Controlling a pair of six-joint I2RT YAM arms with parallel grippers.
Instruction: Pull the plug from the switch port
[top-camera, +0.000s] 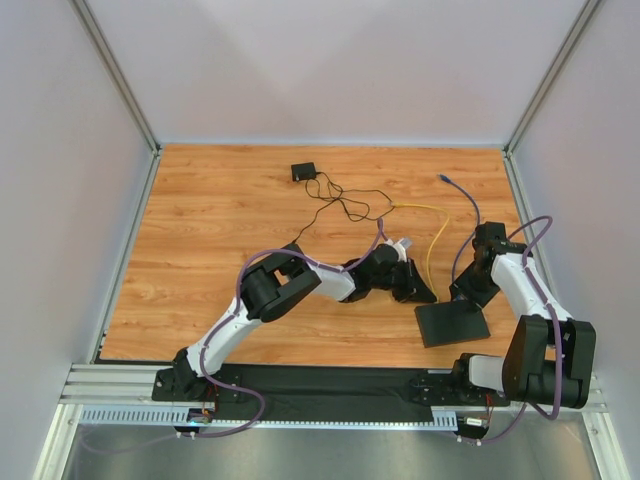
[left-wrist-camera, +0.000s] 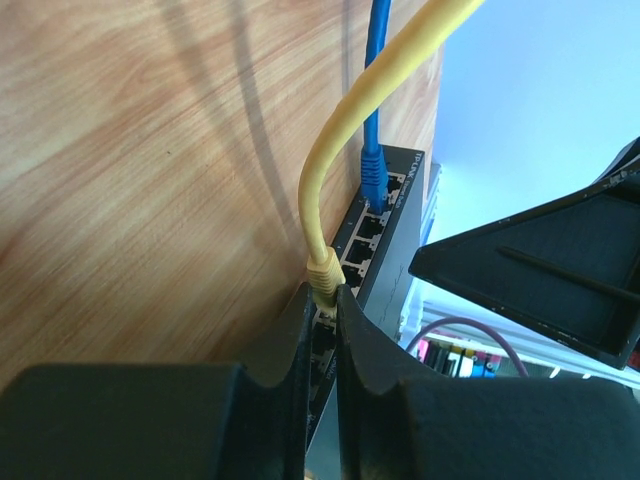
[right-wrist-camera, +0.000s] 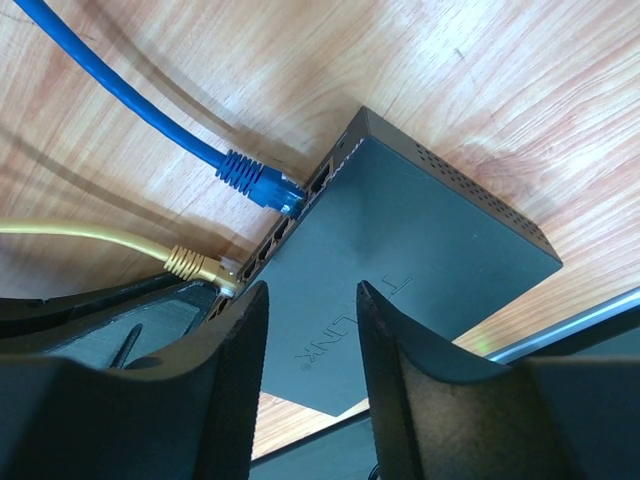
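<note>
Switch (top-camera: 452, 323) sits R side, near front edge of bench (top-camera: 200, 230). R jaws spread over its top; contact unclear. L jaws pinched on yellow plug (left-wrist-camera: 323, 272), which is seated in port row (left-wrist-camera: 365, 235). Grasp looks done, pull left to do. Blue plug (left-wrist-camera: 373, 175) several ports off. Beyond: open bench, loose cords (top-camera: 345, 205), adapter (top-camera: 303, 171) far back.

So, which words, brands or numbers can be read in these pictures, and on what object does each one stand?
"TP-LINK": on the port face of the black switch, near its far corner, left wrist view.
"LINK": the end of the same brand on the black switch, right wrist view; its first letters are partly covered.
Small print beside the ports: too small to read.
</note>
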